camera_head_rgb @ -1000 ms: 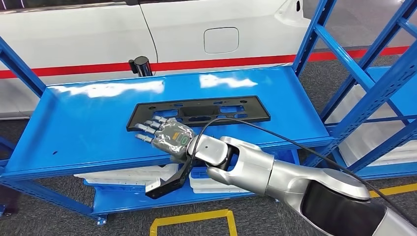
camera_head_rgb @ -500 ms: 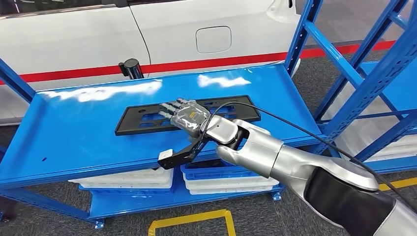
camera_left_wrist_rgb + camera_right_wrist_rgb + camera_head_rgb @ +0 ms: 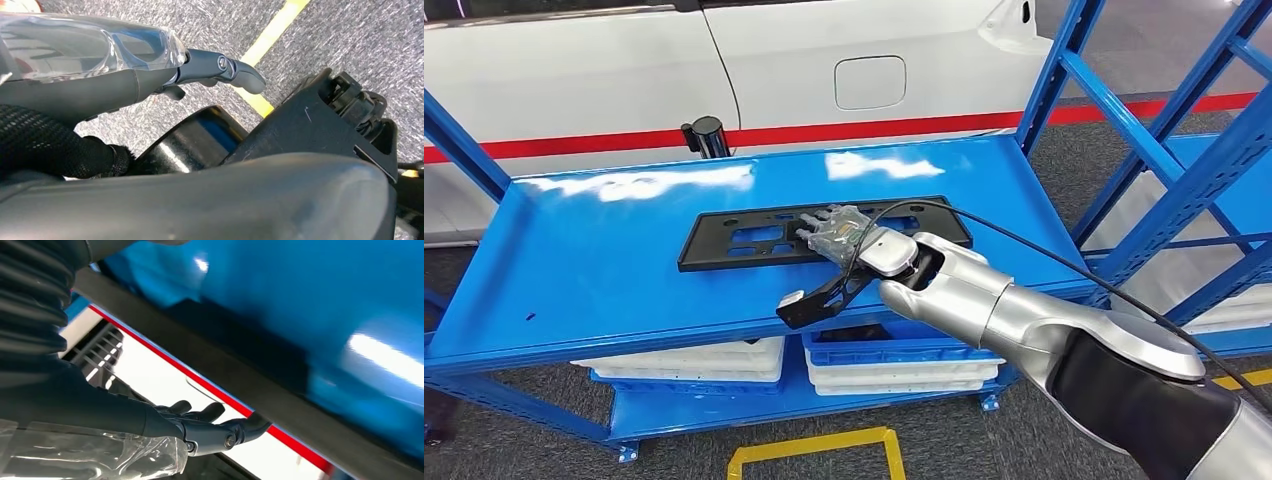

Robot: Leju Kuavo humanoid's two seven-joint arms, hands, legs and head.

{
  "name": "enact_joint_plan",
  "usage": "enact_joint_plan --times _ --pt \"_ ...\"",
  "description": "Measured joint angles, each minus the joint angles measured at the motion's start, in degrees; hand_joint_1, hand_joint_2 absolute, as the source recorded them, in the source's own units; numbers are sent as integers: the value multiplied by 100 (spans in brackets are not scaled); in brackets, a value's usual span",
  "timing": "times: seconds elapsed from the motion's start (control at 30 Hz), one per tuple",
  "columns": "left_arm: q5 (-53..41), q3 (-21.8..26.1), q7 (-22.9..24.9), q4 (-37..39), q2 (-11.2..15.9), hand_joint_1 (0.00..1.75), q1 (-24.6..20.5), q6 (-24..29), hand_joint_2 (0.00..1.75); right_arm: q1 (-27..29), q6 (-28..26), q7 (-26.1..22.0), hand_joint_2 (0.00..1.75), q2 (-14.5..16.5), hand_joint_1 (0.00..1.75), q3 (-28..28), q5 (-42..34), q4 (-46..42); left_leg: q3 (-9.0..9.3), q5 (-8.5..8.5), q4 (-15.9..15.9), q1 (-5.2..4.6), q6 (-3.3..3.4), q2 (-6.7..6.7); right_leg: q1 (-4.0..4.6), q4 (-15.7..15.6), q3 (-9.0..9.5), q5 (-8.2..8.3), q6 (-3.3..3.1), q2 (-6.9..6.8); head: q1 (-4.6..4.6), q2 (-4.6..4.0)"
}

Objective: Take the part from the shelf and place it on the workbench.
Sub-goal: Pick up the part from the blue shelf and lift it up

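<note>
Head view: black flat part (image 3: 754, 232), a long frame with cut-outs, lies flat on the top level of the blue shelf (image 3: 594, 270), roughly mid-shelf, long side parallel to the shelf's front edge.

Right robot hand (image 3: 836, 228) is over the right-of-centre portion of the part, palm down, fingers extended toward the part's middle. Fingers lie on or just above the part (contact not resolvable); they are not wrapped round it, and the hand is open, not grasping. Right wrist view: dark fingers (image 3: 210, 430) stretched out, blue surface close by.

Left robot hand (image 3: 100, 65) hangs over grey floor with a yellow line (image 3: 270, 40); fingers extended, nothing in them.

Behind the shelf: white car body (image 3: 824, 60) with red stripe. Lower shelf level holds white trays (image 3: 694, 362).
</note>
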Motion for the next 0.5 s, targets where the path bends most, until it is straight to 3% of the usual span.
enact_joint_plan --times 0.07,0.17,0.23,0.3,0.37,0.4,0.5 --pt "0 1 -2 1 5 0 0 -5 0 -28 111 56 175 8 0 25 -44 66 -10 -11 7 -21 -53 0 19 -283 122 63 -44 8 -4 0" --pt "0 2 -11 2 9 0 0 -9 0 -84 196 118 175 20 0 75 -109 152 -48 -57 59 1 -140 7 25 -292 113 90 -142 9 -7 0" --pt "0 4 -21 3 12 0 -7 -10 0 -120 217 140 175 30 3 102 -143 196 -258 -306 502 18 -198 17 3 -302 120 104 -196 -3 -13 0" --pt "0 8 -32 3 12 0 -22 -13 0 -128 221 150 175 37 91 127 -155 246 -642 -668 1324 25 -239 22 4 -301 121 102 -218 -12 -15 0" --pt "0 10 -40 3 9 0 -33 -14 0 -129 205 151 175 52 175 155 -153 288 -873 -787 1808 24 -248 24 8 -301 126 101 -219 -13 -14 0" --pt "0 10 -43 3 9 0 -34 -14 0 -129 186 150 175 59 175 170 -150 304 -823 -691 1705 22 -236 24 10 -301 131 101 -219 -10 -14 0" --pt "-1 10 -47 4 13 0 -15 -12 0 -143 96 137 175 74 175 194 -127 334 -224 -158 489 -1 -149 26 24 -298 141 94 -205 11 -14 0"
